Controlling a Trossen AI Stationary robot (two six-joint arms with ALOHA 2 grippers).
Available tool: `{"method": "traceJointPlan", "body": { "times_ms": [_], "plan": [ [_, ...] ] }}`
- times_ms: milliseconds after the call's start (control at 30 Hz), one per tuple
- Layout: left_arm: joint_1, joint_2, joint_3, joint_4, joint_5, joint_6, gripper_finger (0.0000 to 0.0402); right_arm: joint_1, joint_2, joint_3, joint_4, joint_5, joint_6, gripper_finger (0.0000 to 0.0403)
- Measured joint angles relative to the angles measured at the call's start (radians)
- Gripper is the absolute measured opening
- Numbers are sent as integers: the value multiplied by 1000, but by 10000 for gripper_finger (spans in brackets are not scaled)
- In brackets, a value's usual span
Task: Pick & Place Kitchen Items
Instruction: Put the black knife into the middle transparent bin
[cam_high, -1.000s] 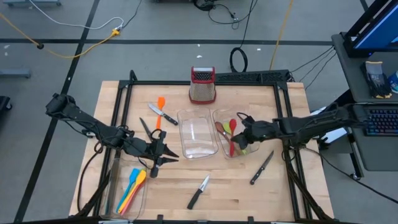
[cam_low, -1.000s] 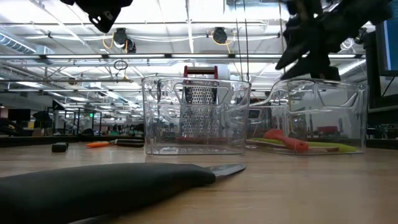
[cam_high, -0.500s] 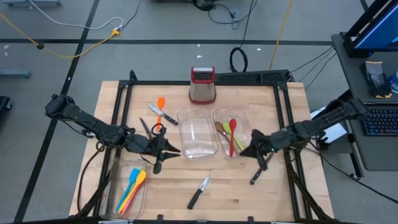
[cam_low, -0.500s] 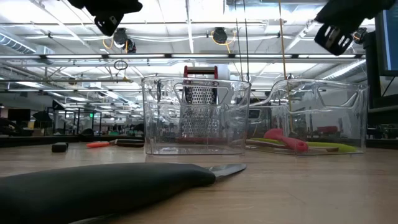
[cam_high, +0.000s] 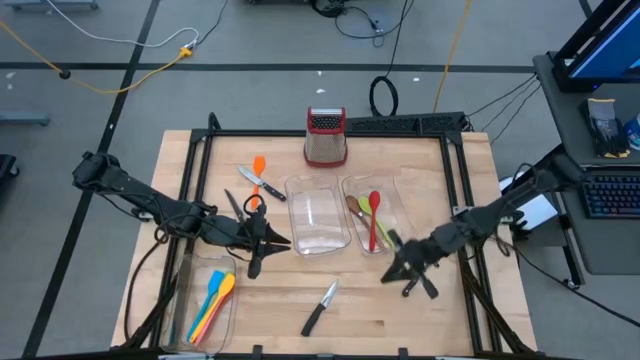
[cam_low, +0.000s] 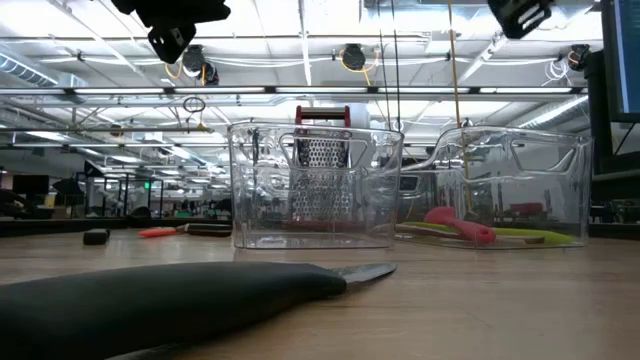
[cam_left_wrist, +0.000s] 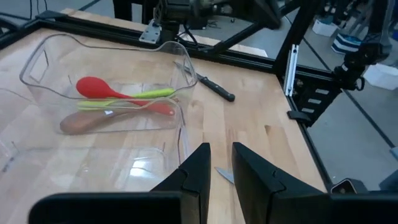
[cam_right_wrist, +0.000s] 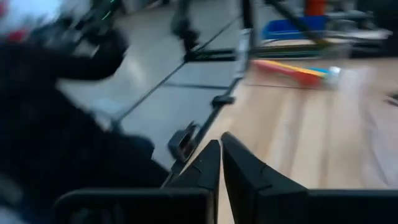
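Observation:
My left gripper (cam_high: 285, 243) (cam_left_wrist: 221, 167) hovers left of the middle clear tray (cam_high: 318, 226), its fingers open by a narrow gap with nothing between them. My right gripper (cam_high: 390, 272) (cam_right_wrist: 221, 149) is shut and empty, high above a black-handled knife (cam_high: 411, 290) lying flat near the table's right side. The right tray (cam_high: 349, 186) holds a red spoon (cam_high: 373, 212) (cam_left_wrist: 99, 87) and green and brown utensils. Another knife (cam_high: 318, 310) lies at the near middle. An orange spatula (cam_high: 258, 165) and a knife (cam_high: 262, 183) lie at the far left.
A clear tray (cam_high: 185, 292) at the near left holds blue, orange and yellow utensils (cam_high: 212, 300). The grater (cam_high: 326, 137) stands at the far middle. A black-handled tool (cam_high: 233, 207) lies just beyond my left gripper. Bare wood lies along the near edge.
My right gripper has left the right tray and swung toward the table's near edge, rolling as it went, and now stands over the knife at the right. My left gripper has kept its place and rolled slightly.

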Motion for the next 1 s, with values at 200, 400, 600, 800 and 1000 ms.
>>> {"method": "traceJointPlan", "body": {
  "times_ms": [200,400,600,800,1000],
  "plan": [
    [0,0,0,0,0,-1,65,27,123,0,14,59,-116,13],
    [0,0,0,0,0,-1,65,89,208,10,-27,146,-174,49],
    [0,0,0,0,0,-25,65,200,244,70,-275,244,-160,105],
    [0,0,0,0,-6,-55,65,297,270,105,-436,241,-70,155],
    [6,0,0,3,-35,-48,65,349,275,107,-630,241,4,171]
  ]
}}
